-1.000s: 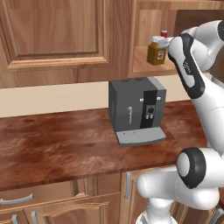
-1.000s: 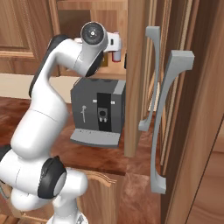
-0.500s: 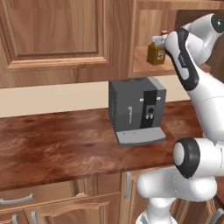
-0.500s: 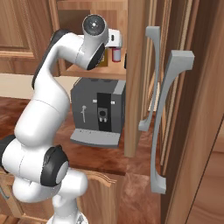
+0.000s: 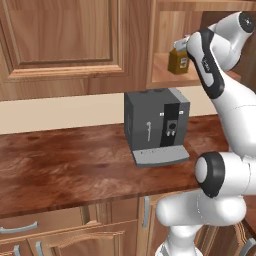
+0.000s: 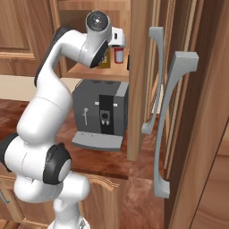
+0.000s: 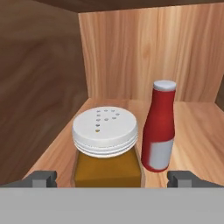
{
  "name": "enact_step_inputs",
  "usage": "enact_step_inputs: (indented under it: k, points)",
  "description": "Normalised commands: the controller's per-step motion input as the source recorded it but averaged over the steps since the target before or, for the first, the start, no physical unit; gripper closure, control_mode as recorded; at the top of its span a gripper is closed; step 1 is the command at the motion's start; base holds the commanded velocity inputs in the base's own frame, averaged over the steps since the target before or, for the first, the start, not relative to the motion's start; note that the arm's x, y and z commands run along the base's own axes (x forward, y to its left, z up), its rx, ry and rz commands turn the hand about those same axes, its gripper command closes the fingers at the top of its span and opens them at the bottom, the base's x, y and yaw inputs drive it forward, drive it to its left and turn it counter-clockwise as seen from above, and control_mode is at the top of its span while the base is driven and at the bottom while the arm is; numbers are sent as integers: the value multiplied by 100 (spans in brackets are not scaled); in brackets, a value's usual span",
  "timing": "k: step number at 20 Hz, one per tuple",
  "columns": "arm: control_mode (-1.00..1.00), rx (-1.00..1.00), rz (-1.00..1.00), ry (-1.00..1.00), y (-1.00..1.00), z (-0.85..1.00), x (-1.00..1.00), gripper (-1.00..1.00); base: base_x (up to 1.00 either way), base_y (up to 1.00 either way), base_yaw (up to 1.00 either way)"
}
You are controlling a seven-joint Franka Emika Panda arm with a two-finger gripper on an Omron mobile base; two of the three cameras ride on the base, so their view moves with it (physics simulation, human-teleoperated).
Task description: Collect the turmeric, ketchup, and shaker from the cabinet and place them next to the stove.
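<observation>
A brown wooden tabletop [image 5: 60, 160] carries a dark grey coffee machine [image 5: 156, 125] below the open wall cabinet [image 5: 165, 75], on whose plain shelf [image 7: 197, 131] the turmeric [image 7: 106, 146] and the ketchup [image 7: 160, 127] stand upright just beside each other, the jar nearer the camera and the red bottle a little behind it to the right. The gripper [image 7: 112, 178] is raised to shelf level with its fingers [image 7: 42, 178] spread wide apart, one tip on either side of the turmeric jar, holding nothing and touching neither the jar nor the bottle.
</observation>
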Motion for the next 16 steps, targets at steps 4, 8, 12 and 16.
enact_step_inputs:
  k: [4, 8, 12, 16]
  points:
    - [-100, -1, 0, 2, 3, 0, 8, -100, 0, 0, 0]
    - [-100, -3, 0, 4, 3, 0, 8, -100, 0, 0, 0]
    - [-100, -2, 0, 4, 0, -2, 11, -100, 0, 0, 0]
    - [-100, 0, 0, 4, 0, 0, 8, -100, 0, 0, 0]
